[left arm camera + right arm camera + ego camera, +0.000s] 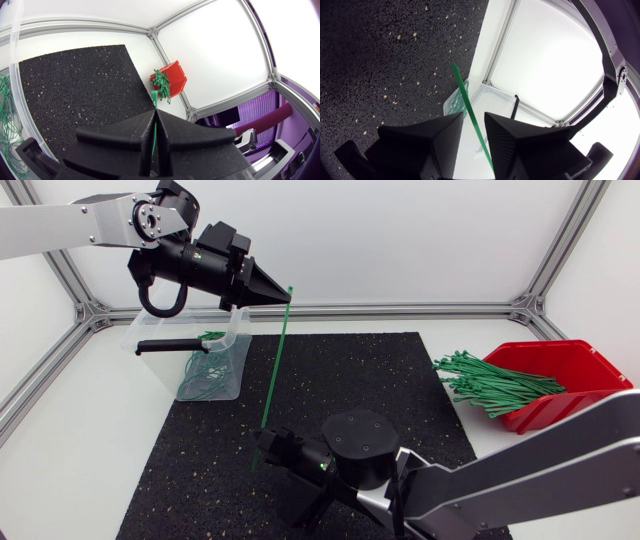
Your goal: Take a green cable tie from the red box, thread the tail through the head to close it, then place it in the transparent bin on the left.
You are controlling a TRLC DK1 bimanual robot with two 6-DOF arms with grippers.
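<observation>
The white surface (80, 430) carried a black mat (350, 380), with the red box (570, 370) of ties at its right and the transparent bin (232, 340) at its left. The left jaws were pinched tight on the upper end of a green cable tie (277, 355). It hung nearly upright over the mat, its lower end passing between the parted right jaws.

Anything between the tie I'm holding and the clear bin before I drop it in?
Nothing visible blocks it. The cable tie hangs from the left pincer right beside the transparent bin, whose top is open. Its lower end sits inside the open right pincer.
</observation>
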